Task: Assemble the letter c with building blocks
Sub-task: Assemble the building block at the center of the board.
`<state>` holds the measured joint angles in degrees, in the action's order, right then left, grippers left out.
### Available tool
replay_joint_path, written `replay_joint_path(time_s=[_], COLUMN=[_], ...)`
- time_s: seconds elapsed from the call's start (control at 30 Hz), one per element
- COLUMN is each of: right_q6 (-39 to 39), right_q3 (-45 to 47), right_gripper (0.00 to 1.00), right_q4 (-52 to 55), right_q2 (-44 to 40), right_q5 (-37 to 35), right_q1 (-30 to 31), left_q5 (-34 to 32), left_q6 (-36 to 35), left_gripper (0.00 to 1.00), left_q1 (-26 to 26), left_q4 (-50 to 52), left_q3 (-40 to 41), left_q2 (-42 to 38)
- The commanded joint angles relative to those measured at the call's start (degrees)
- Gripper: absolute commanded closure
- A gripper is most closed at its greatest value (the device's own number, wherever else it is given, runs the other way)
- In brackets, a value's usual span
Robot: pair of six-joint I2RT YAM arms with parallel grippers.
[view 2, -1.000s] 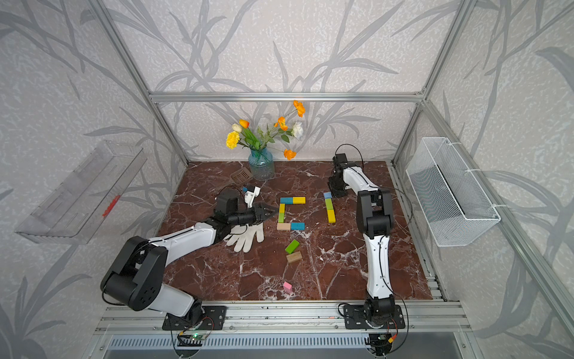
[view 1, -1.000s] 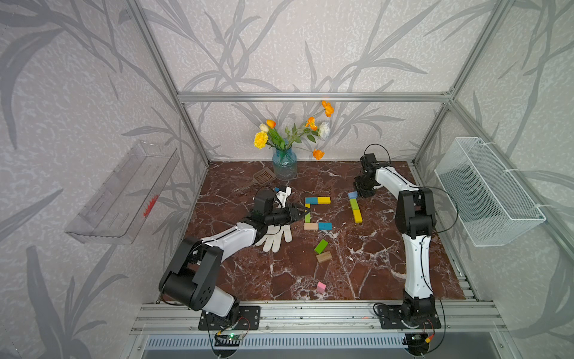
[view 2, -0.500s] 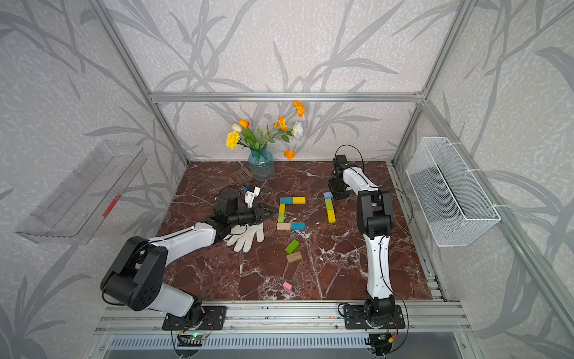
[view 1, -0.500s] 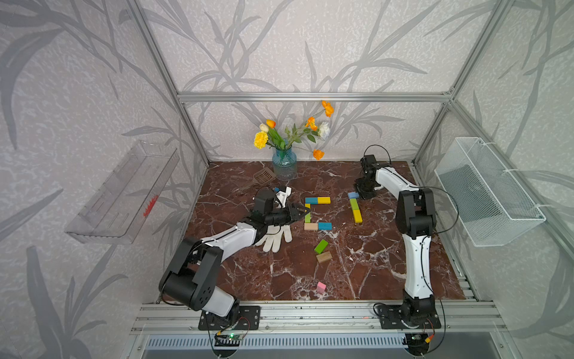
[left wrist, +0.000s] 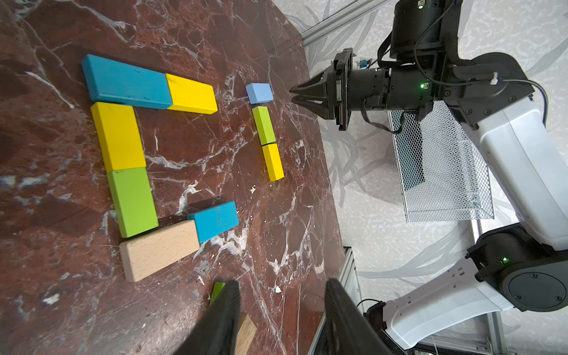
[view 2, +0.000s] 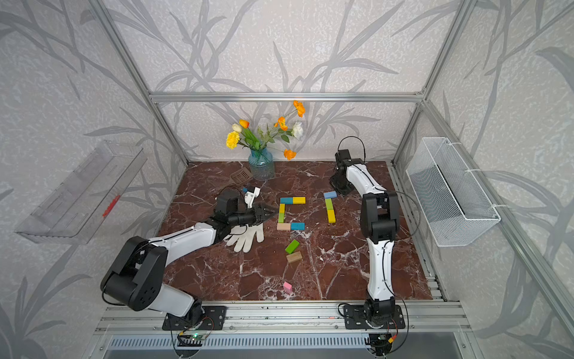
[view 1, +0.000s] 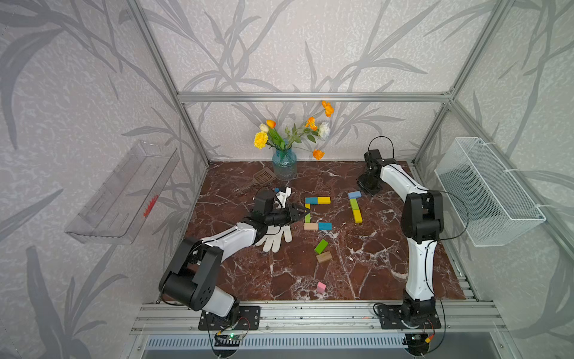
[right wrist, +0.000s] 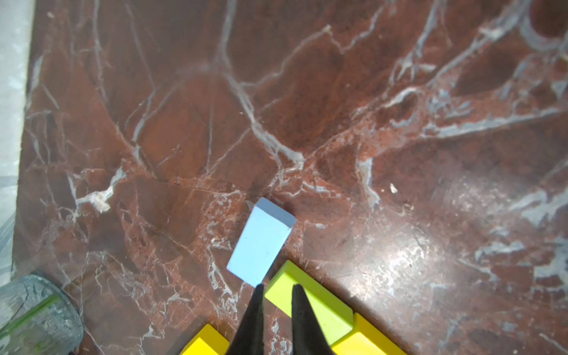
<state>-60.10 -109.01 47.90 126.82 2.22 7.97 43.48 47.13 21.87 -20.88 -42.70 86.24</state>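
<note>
Building blocks lie in a C shape at mid-table: blue [view 1: 311, 200] and yellow [view 1: 323, 200] on the far side, yellow and green [view 1: 307, 217] down the side, plain wood [view 1: 310, 226] and blue [view 1: 325, 226] on the near side. To its right run a light blue block [view 1: 354, 195], a green one [view 1: 353, 204] and a yellow one [view 1: 357, 215]. Loose green [view 1: 321, 246], wood [view 1: 324, 257] and pink [view 1: 321, 287] blocks lie nearer. My left gripper [left wrist: 281, 295] stands open and empty just left of the C. My right gripper [right wrist: 278, 287] hovers by the light blue block [right wrist: 259, 242], jaws almost together, holding nothing.
A white glove [view 1: 275, 237] lies under my left forearm. A vase of flowers [view 1: 284, 166] and a brown slotted spatula [view 1: 264, 177] stand at the back. A wire basket [view 1: 487, 192] hangs on the right wall, a clear tray [view 1: 124, 192] on the left wall.
The right gripper's jaws have come together. The right arm has risen a little; the left arm and all the blocks stay where they were.
</note>
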Motion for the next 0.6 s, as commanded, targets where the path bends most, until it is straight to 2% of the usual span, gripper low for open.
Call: replay_joint_path(time_s=[0.0,0.1,0.3,0.57], right_q6=[5.17,4.26,1.56,-3.55], right_q3=[-1.00,1.03,1.26,0.16], right_gripper=[0.86,0.90,1.00,1.00], right_q4=[-1.42,-6.34,-10.59,-14.51], right_q2=[-0.47,0.21,2.64,7.13], right_q5=[2.32,6.33,9.54,12.47], right_q1=[-0.82,-1.63,-2.22,-2.34], left_q5=[-0.42,-0.75,-1.55,-1.83], left_q6=[-0.59,-0.34,0.58,0.84], left_gripper=[0.54,0.54,0.54,0.54], left_q1=[-0.29,-0.25,-0.25,-0.16], left_q4=[0.89,1.09,0.54,0.93], left_q3=[-0.19,-0.40,-0.84,-1.28], left_q2=[-0.35,-0.09,0.94,1.42])
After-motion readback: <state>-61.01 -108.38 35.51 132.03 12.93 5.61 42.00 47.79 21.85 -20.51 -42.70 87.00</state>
